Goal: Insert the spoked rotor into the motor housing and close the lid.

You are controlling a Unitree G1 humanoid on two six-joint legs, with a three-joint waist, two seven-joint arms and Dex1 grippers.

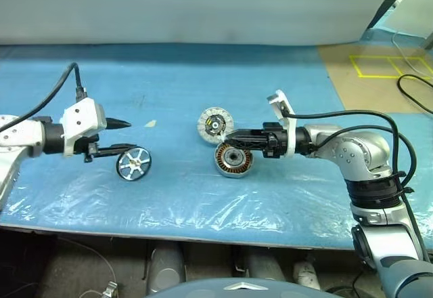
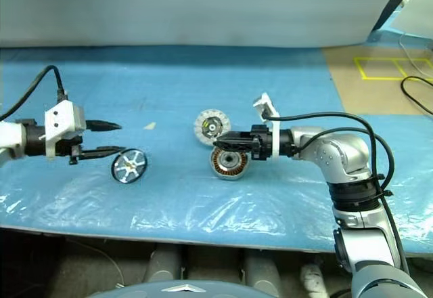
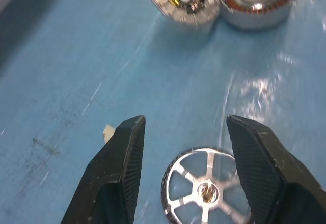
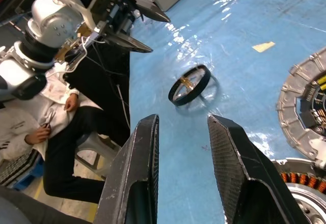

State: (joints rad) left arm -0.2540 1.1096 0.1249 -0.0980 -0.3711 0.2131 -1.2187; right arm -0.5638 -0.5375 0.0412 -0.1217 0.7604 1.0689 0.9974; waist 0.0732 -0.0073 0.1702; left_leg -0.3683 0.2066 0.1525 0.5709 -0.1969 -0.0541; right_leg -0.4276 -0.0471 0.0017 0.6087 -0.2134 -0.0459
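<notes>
Hovering over blue sheeting: two robot arms face three loose motor parts, none yet assembled.

Head views, left of frame: left gripper (image 1: 122, 139) points toward the centre, jaws apart and empty, the lower finger just beside the spoked rotor (image 1: 132, 163), which sits tilted up on its rim on the table (image 1: 203, 81).

Head views, centre: motor housing (image 1: 233, 159), copper windings up, lies flat; the lid (image 1: 215, 124) rests just behind it, the two close or touching.

Head views, right of frame: right gripper (image 1: 230, 139) reaches in level from the right, between lid and housing in the picture; whether it touches either cannot be told.

Left wrist view: black fingers (image 3: 122, 168) stand well apart with nothing between them; the rotor shows at bottom centre, nearer the other finger, with lid and housing along the top edge.

Right wrist view: jaws part-open, a narrow gap, nothing gripped; lid at right edge, housing windings at lower right, rotor on edge at mid-frame, a seated person (image 4: 61, 132) at left.

Handling, as judged: the rotor looks stiff, light, smooth metal, apt to roll or tip while on edge. A pinch across the rim, or rim to hub through a spoke gap, seems the surest hold.
</notes>
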